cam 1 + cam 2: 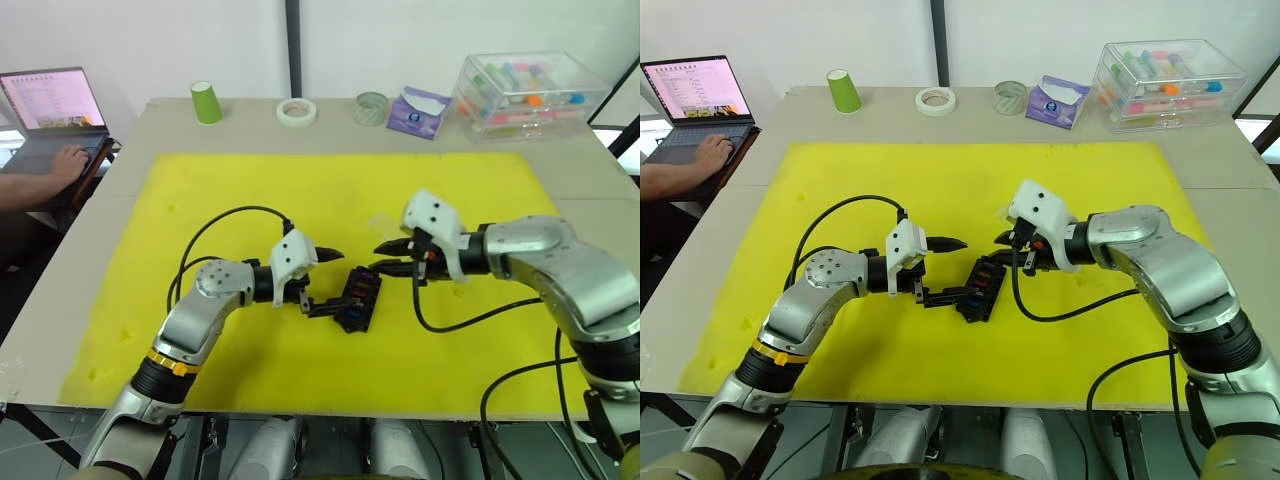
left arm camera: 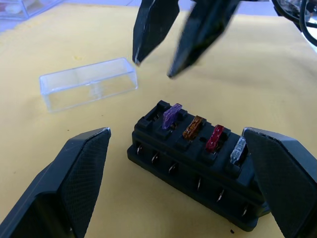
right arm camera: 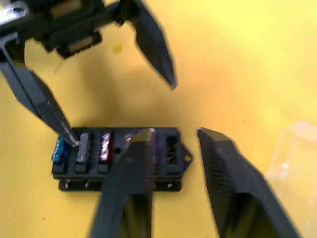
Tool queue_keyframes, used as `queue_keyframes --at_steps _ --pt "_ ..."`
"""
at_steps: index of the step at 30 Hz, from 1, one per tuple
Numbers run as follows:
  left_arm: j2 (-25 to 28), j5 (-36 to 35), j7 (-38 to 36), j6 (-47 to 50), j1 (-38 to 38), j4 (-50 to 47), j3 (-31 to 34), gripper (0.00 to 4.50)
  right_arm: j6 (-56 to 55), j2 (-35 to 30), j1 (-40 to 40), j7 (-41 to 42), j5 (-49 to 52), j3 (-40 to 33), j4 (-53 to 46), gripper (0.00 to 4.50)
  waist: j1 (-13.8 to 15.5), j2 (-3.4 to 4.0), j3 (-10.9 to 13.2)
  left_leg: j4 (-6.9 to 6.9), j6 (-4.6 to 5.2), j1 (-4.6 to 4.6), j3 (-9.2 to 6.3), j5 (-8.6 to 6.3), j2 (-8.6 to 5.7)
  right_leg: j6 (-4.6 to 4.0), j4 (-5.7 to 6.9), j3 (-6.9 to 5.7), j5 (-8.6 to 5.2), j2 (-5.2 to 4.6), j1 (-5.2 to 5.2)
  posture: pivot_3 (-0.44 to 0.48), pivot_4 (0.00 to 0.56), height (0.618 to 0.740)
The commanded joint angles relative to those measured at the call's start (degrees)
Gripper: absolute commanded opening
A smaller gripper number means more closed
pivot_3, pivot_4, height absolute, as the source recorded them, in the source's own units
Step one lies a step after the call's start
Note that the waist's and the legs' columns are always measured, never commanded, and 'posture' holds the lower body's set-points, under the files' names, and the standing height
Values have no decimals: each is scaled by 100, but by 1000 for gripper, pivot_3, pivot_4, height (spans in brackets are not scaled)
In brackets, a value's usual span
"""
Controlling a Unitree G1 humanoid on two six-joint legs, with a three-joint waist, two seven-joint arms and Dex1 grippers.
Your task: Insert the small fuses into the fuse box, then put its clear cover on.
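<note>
The fuse box [image 1: 358, 298] lay on the yellow mat [image 1: 250, 190] between the two grippers, with the small fuses [image 2: 198, 130] seated in a row: purple, amber, red and a pale grey were plain in the left wrist view, and a blue one showed at the far end in the right wrist view. One end slot beside the purple fuse appeared empty, though blur in the right wrist view left this uncertain. The left gripper [image 1: 316, 282] stood with its fingers wide, straddling the box, one tip touching the blue end. The right gripper [image 1: 385, 257] hovered just above the other end, fingers parted and holding nothing. The clear cover [image 2: 88, 82] lay on the mat just beyond the box, near the right gripper.

Judgement: insertion looked nearly complete. Any last fuse should be pressed straight down while the left gripper steadies the box; the cover should then be gripped by its long sides and lowered level.
</note>
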Motion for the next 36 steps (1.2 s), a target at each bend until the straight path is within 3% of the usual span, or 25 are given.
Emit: queue_keyframes --at_steps 1,12,19,25,31,36 --pt "-20 -65 -2 -46 -41 -163 5 4500 -94 11 125 -54 123 -137 -291 13 -4 0 0 0 0 0 0 0 0 0 0 0 0 0 0 0 150 740" --pt "7 -60 -44 -12 -76 -156 1 4500 -127 344 165 -406 81 129 -334 13 -6 0 0 0 0 0 0 0 0 0 0 0 0 0 1 0 150 740" --pt "23 -57 -18 37 -79 -186 9 4500 -434 476 327 -507 -303 609 191 13 -3 0 0 0 0 1 0 0 0 0 0 0 0 0 1 0 150 740" --pt "96 -64 -11 92 -20 -247 42 4500 -573 376 385 -392 -352 592 293 13 -2 0 0 -1 0 8 -2 0 0 0 0 0 0 0 9 0 150 740" --pt "88 -90 10 128 -16 -271 40 4500 -430 476 350 -385 -70 289 182 13 0 0 0 -1 0 13 -3 0 0 0 -4 0 0 0 16 0 150 740" --pt "54 -151 17 -4 -1 -266 139 4500 243 820 62 -537 845 -670 98 13 -3 0 0 -4 0 14 -4 0 0 0 -4 2 0 1 16 0 150 740"
